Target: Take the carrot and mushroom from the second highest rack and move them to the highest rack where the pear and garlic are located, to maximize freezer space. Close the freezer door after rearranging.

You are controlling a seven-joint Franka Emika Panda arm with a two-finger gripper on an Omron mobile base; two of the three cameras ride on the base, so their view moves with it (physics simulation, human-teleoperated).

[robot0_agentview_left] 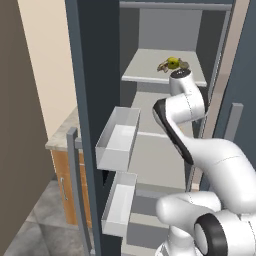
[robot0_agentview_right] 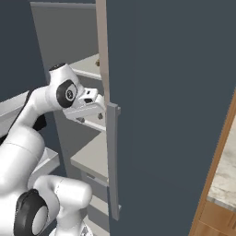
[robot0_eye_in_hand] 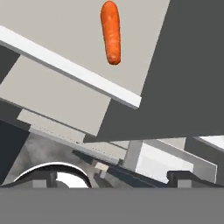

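An orange carrot (robot0_eye_in_hand: 110,31) lies lengthwise on a pale rack (robot0_eye_in_hand: 52,26), well ahead of my gripper (robot0_eye_in_hand: 116,178). The gripper is open, its two dark fingertips (robot0_eye_in_hand: 43,177) far apart with nothing between them. From the left base, my arm (robot0_agentview_left: 182,100) reaches into the freezer just under the highest rack (robot0_agentview_left: 145,70) and hides the hand. On that rack sits the yellow-green pear (robot0_agentview_left: 173,62) with small tan things (robot0_agentview_left: 162,66) beside it; I cannot tell garlic from mushroom. From the right base, the hand (robot0_agentview_right: 85,108) sits at the door's edge.
The open freezer door on the left carries two white bins (robot0_agentview_left: 117,137) (robot0_agentview_left: 120,202) and a grey handle (robot0_agentview_left: 75,165). A dark door (robot0_agentview_right: 161,92) with a vertical handle (robot0_agentview_right: 113,156) stands close on the right of the arm. A wooden cabinet (robot0_agentview_left: 62,175) stands at far left.
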